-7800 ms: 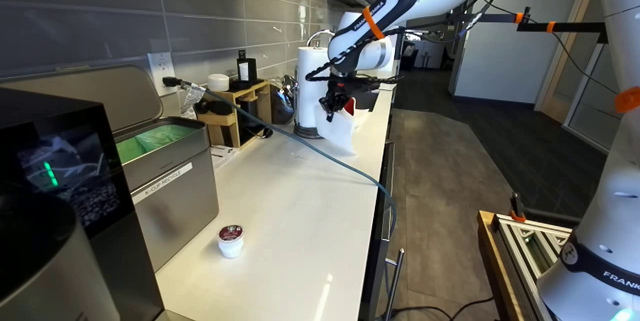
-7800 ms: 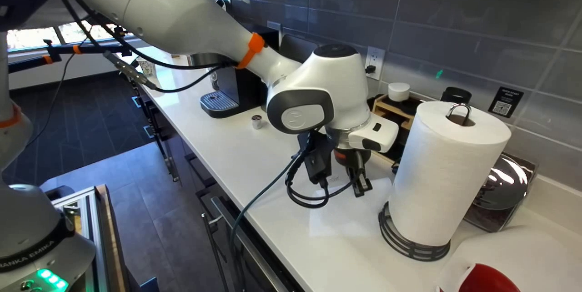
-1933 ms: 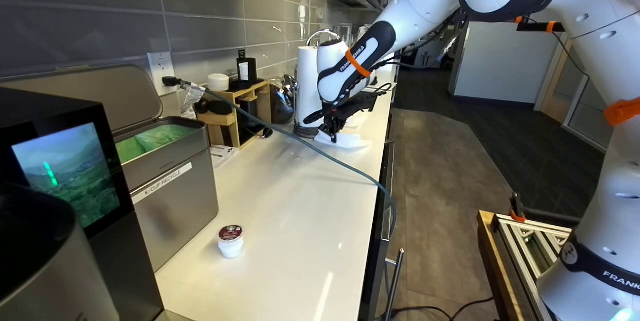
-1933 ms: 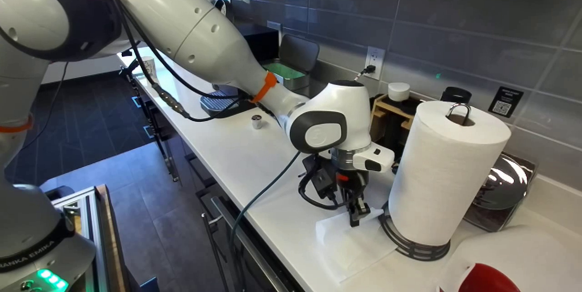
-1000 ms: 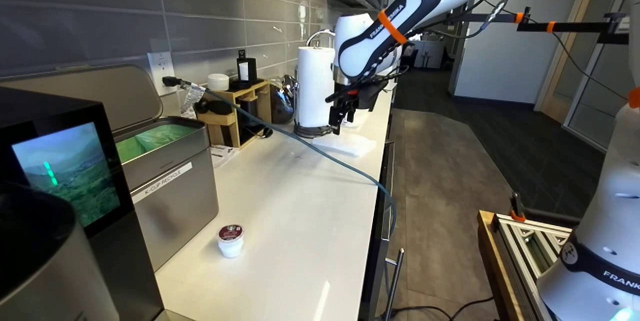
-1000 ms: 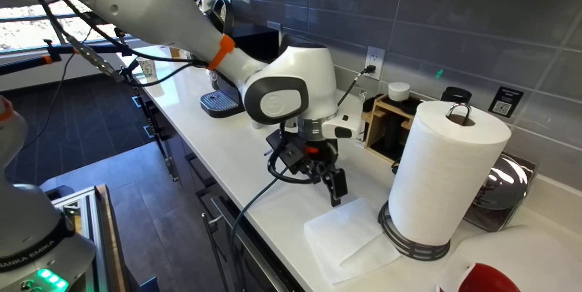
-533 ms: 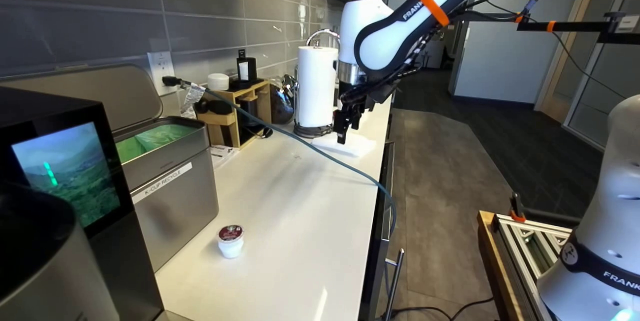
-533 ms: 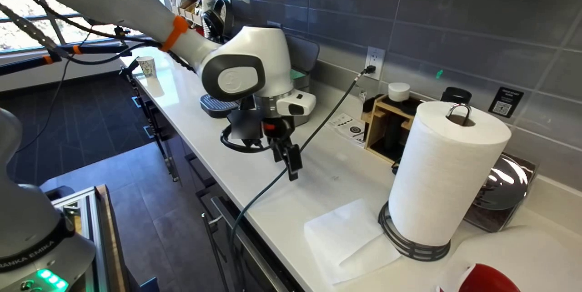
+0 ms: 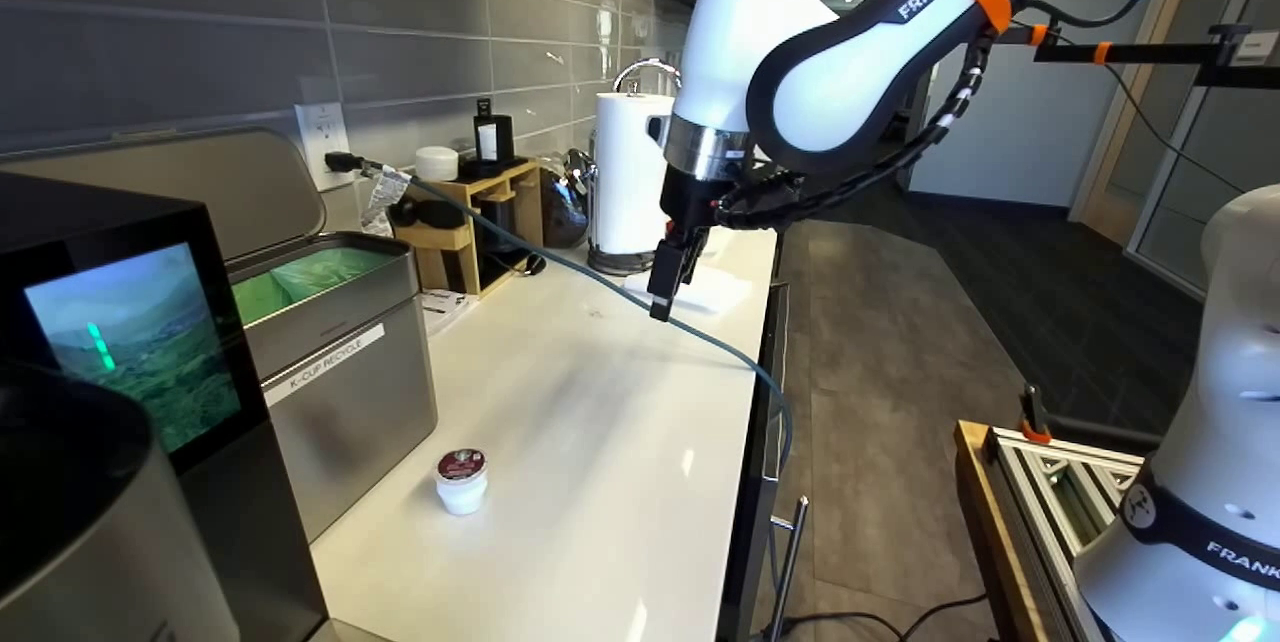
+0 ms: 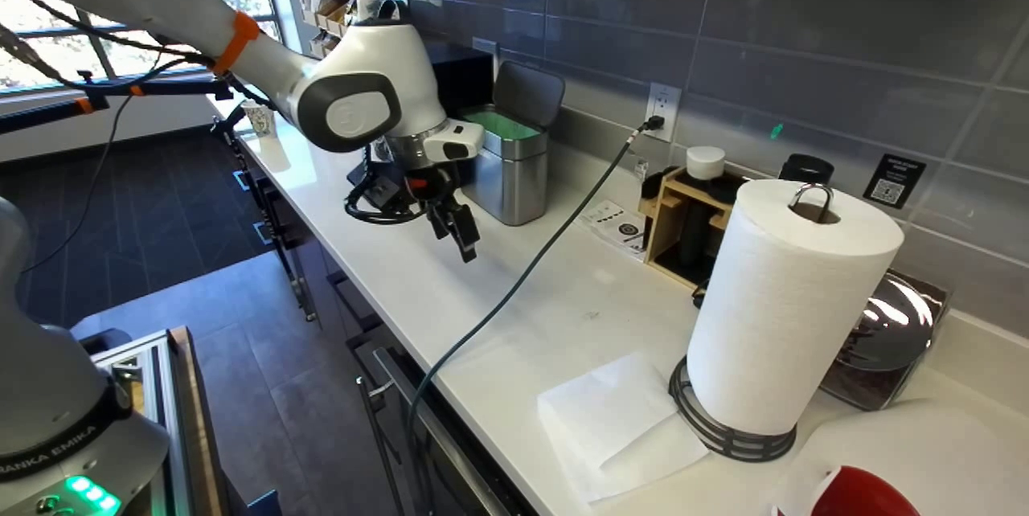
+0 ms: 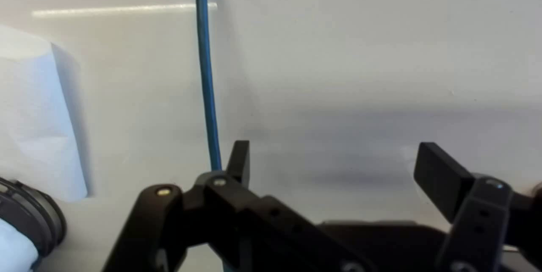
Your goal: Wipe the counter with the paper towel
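Jaws spread wide, nothing between them: my only gripper [image 11: 334, 170], with two black fingers [image 11: 240, 162], hangs above the counter [image 11: 338, 77], one long off-white worktop. Closest to me runs one blue cable [image 11: 206, 64], passing near the finger at the left of the wrist view. Beyond it, toward that view's left edge, lies the paper towel [image 10: 603, 415], one sheet by the look of it, limp on the counter, partly folded over, well apart from me. I make out no clear long axis. So the cable crosses between my jaws and the towel; to take hold, I judge, I must go over the cable before lowering. Just beside the towel stands one upright white roll [image 10: 796, 307] on one black stand [image 10: 730, 448]; whether stand and sheet touch, I cannot tell. By the tiled wall [image 10: 804, 58] are one wooden rack [image 9: 528, 207] and one open metal bin [image 9: 370, 412].
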Available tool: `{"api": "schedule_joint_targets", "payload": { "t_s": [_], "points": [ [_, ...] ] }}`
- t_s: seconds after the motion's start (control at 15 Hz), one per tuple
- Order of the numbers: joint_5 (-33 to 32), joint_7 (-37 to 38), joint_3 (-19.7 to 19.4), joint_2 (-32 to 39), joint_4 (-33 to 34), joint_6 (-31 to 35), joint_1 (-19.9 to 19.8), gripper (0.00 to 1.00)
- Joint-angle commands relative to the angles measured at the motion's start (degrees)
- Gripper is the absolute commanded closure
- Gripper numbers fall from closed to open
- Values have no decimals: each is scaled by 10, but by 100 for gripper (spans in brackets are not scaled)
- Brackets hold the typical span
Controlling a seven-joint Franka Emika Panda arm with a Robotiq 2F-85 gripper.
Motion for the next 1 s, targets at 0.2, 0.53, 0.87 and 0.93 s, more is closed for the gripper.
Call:
{"api": "schedule_joint_targets", "payload": {
  "t_s": [0.2,0.53,0.87,0.93],
  "points": [
    [32,-35,23,40,-7,106,29,0],
    [31,59,71,123,51,129,68,0],
    [15,110,71,139,74,118,90,0],
    [15,114,70,147,81,118,91,0]
  ]
}}
